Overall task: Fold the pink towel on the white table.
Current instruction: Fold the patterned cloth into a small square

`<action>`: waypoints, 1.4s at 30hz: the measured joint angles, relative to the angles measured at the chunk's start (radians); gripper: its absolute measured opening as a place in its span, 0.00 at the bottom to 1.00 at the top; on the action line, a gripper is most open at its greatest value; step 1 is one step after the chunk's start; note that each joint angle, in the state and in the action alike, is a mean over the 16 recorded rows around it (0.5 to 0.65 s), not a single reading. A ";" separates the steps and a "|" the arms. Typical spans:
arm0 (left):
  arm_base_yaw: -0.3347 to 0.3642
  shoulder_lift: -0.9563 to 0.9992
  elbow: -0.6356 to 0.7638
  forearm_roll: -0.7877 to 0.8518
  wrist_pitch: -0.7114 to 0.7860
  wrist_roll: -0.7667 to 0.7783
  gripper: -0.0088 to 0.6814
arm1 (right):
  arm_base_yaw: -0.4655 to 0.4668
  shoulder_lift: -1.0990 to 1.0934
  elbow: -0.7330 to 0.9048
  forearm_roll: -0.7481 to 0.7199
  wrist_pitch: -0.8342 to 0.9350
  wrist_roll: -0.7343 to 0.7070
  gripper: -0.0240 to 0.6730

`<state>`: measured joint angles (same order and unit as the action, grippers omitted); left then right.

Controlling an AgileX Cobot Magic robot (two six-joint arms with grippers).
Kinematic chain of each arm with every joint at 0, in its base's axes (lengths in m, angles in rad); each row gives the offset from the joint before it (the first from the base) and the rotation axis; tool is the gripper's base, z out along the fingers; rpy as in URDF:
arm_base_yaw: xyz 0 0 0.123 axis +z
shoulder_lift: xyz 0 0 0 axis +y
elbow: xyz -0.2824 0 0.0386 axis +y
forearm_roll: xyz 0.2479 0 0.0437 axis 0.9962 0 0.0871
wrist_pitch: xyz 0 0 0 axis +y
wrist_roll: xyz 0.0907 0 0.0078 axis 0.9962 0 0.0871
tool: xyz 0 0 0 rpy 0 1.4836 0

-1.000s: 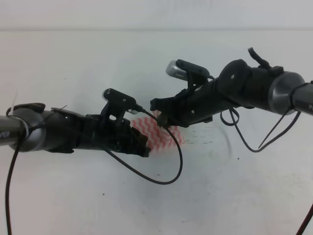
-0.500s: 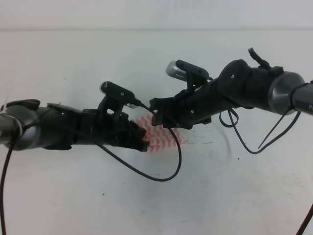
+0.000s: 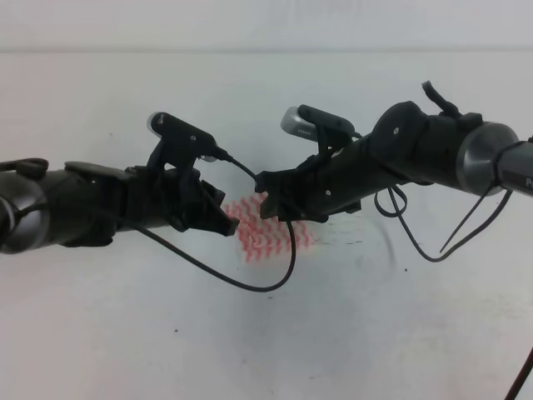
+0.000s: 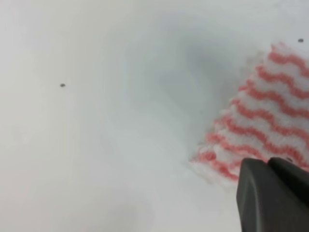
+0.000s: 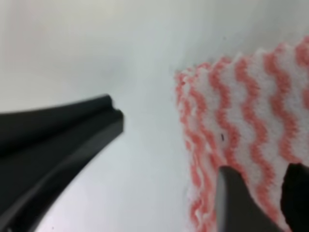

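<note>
Pink towel [image 3: 268,236] lies partly hidden beneath both arms' fingers.

pink towel [image 3: 268,237] with wavy stripes lies flat on white table [image 3: 125,317].

pale back wall [image 3: 250,25], plain, unmarked

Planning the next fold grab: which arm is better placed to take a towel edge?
Likely right: the right gripper stands open astride the pink towel edge; the left gripper looks open too.
</note>
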<state>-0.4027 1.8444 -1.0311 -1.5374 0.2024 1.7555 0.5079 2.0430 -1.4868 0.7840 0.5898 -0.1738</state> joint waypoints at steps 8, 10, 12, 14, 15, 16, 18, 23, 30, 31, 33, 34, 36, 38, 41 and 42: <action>0.000 -0.025 0.000 -0.005 -0.026 0.001 0.00 | 0.000 0.010 0.000 -0.013 0.028 -0.025 0.11; 0.000 -0.025 0.000 -0.006 -0.026 0.001 0.00 | 0.000 0.015 0.000 -0.013 0.038 -0.030 0.08; 0.000 -0.025 0.000 -0.007 -0.026 0.001 0.00 | 0.002 0.019 0.000 -0.011 0.046 -0.036 0.05; 0.000 -0.025 0.000 -0.008 -0.026 0.001 0.00 | 0.006 0.023 0.000 -0.010 0.054 -0.040 0.03; 0.000 -0.025 0.000 -0.008 -0.026 0.001 0.00 | 0.008 0.026 0.000 -0.009 0.057 -0.040 0.02; 0.000 -0.025 0.000 -0.008 -0.026 0.001 0.00 | 0.010 0.028 0.000 -0.009 0.060 -0.042 0.02; 0.000 -0.025 0.000 -0.008 -0.028 0.001 0.00 | 0.015 0.032 0.001 -0.007 0.065 -0.044 0.01; 0.000 -0.025 0.000 -0.008 -0.031 0.002 0.00 | 0.028 0.037 0.001 0.000 0.076 -0.051 0.01; 0.000 -0.026 0.000 -0.009 -0.036 0.002 0.00 | 0.041 0.040 0.000 0.010 0.090 -0.061 0.01; 0.000 -0.026 0.000 -0.010 -0.037 0.002 0.01 | 0.041 0.041 0.000 0.011 0.093 -0.061 0.01; 0.000 -0.026 0.000 -0.011 -0.038 0.002 0.01 | 0.042 0.045 0.000 0.015 0.099 -0.062 0.01; 0.000 -0.026 0.000 -0.012 -0.039 0.002 0.00 | 0.042 0.047 0.000 0.017 0.102 -0.062 0.01; 0.000 -0.026 0.000 -0.014 -0.040 0.002 0.00 | 0.041 0.051 0.001 0.019 0.106 -0.063 0.01; 0.000 -0.026 0.000 -0.016 -0.041 0.002 0.00 | 0.041 0.053 0.001 0.022 0.108 -0.064 0.01; 0.000 -0.026 0.000 -0.018 -0.044 0.003 0.00 | 0.041 0.053 0.000 0.027 0.107 -0.069 0.01; 0.000 -0.026 0.000 -0.019 -0.045 0.003 0.00 | 0.041 0.052 0.000 0.029 0.106 -0.070 0.01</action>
<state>-0.4029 1.8187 -1.0309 -1.5566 0.1575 1.7585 0.5489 2.0945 -1.4867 0.8128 0.6955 -0.2443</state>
